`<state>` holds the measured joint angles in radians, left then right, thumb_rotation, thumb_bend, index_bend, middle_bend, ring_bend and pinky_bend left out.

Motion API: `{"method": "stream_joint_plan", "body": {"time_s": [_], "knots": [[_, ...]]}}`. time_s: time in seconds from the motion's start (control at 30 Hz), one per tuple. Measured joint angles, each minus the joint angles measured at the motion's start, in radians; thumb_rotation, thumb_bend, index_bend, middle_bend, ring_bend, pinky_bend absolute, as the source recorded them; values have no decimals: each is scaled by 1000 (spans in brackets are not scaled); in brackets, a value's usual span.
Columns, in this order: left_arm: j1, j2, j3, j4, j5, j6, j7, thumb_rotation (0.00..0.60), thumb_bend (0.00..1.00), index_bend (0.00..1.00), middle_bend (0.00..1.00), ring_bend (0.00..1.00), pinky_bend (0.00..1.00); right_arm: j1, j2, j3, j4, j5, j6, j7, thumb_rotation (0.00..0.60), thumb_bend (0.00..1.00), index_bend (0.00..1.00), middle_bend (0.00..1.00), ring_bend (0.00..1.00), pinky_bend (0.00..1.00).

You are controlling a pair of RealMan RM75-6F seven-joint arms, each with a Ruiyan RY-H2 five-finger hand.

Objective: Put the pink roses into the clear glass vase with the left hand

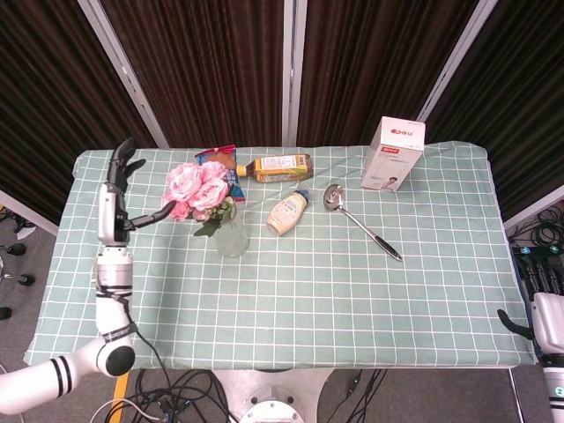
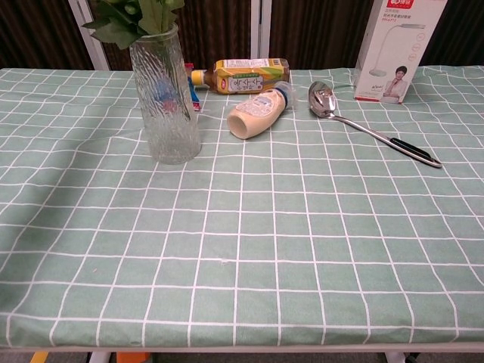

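The pink roses (image 1: 199, 187) stand in the clear glass vase (image 1: 231, 236), blooms leaning left over its rim. In the chest view only their green leaves (image 2: 134, 17) show above the vase (image 2: 166, 98). My left hand (image 1: 122, 189) is to the left of the bouquet, fingers spread apart, holding nothing; one fingertip reaches close to the blooms. My right hand (image 1: 539, 324) sits at the lower right edge of the head view, off the table; one dark finger reaches over the table's edge.
Behind the vase lie a blue snack packet (image 1: 226, 179) and a tea bottle (image 1: 278, 166). A white squeeze bottle (image 1: 287, 212) lies to the vase's right, then a metal spoon (image 1: 359, 220). A white box (image 1: 393, 153) stands at the back right.
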<state>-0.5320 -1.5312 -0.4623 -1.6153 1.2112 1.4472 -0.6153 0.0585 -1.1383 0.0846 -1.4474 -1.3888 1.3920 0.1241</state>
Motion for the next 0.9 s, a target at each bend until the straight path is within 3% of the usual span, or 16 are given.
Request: {"method": "stream_joint_plan", "body": {"time_s": [0.33,0.53,0.63,0.77,0.9], "knots": [[182,173,93,0,75,85,-3,600,0,135,64,62,184,1,7,2,-10,-6,7,-13,600,148,0,0,0,0],[210,243,165,102,94,60,211,600,0,163,74,58,166,-5,23,7,-40,-20,41,-33,600,147,0,0,0,0],[229,280,229,159,131,48,361,600,0,174,75,44,165,-6,30,4,-49,-35,51,-43,600,136,0,0,0,0],[277,341,351,187,177,19,542,600,0,174,74,44,156,-1,39,-18,-56,-62,28,-38,600,102,0,0,0,0],[348,364,423,184,206,25,626,600,0,172,74,44,153,4,32,-34,-51,-78,13,-54,600,101,0,0,0,0]]}}
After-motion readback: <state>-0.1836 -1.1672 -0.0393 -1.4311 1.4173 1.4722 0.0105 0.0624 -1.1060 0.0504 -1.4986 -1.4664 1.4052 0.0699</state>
